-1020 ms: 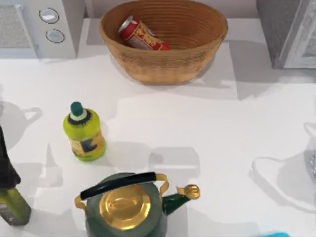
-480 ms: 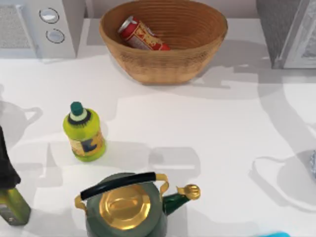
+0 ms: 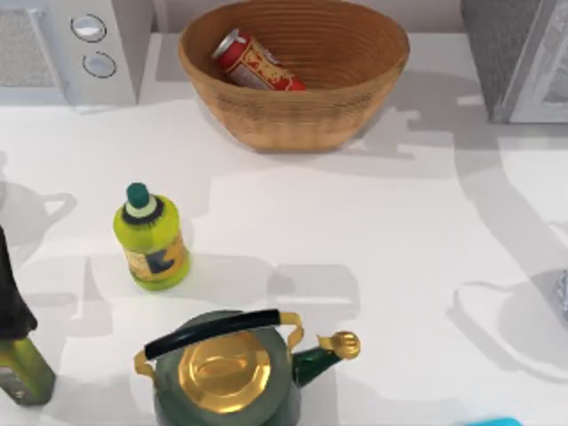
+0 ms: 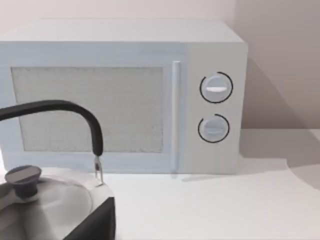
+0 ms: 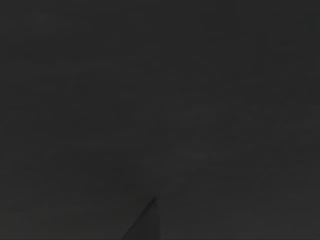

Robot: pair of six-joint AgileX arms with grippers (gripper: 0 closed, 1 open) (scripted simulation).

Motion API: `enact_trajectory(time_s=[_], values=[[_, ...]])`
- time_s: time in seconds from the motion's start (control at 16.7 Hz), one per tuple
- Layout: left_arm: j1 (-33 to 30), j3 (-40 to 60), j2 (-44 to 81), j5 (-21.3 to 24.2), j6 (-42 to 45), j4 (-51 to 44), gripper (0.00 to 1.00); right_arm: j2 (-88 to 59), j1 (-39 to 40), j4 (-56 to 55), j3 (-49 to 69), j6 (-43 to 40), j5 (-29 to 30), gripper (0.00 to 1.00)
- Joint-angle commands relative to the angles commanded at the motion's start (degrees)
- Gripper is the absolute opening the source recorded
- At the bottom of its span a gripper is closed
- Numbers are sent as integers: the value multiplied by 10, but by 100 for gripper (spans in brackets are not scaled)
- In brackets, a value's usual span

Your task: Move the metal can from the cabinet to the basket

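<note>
The small red metal can (image 3: 256, 64) with its silver top lies tilted inside the big tan woven wicker basket (image 3: 297, 115) at twelve o'clock, so my job looks done; I cannot tell how either of my hands is set, and my right wrist view is dark. The likely slip is clipping the grey speckled cabinet (image 3: 515, 58) at two o'clock or jolting the basket as I pull away. The yellow-green bottle (image 3: 152, 238) at nine, the green kettle with gold lid (image 3: 226, 373) at six and the white two-knob appliance (image 3: 75, 49) at ten stand off my path.
</note>
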State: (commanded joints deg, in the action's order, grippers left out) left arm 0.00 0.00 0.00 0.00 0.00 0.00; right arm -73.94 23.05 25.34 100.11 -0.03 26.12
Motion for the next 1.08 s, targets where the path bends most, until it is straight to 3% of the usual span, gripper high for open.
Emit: enact_trajectory(time_s=[0.54,0.84,1.08], values=[[0,0,0,0,0,0,100,-76,-42,-24,55,0,-40,100],[0,0,0,0,0,0,100,-29,-45,-37,22,-4,-47,100],[0,0,0,0,0,0,100,92,-73,-82,-57,-10,-77,100]])
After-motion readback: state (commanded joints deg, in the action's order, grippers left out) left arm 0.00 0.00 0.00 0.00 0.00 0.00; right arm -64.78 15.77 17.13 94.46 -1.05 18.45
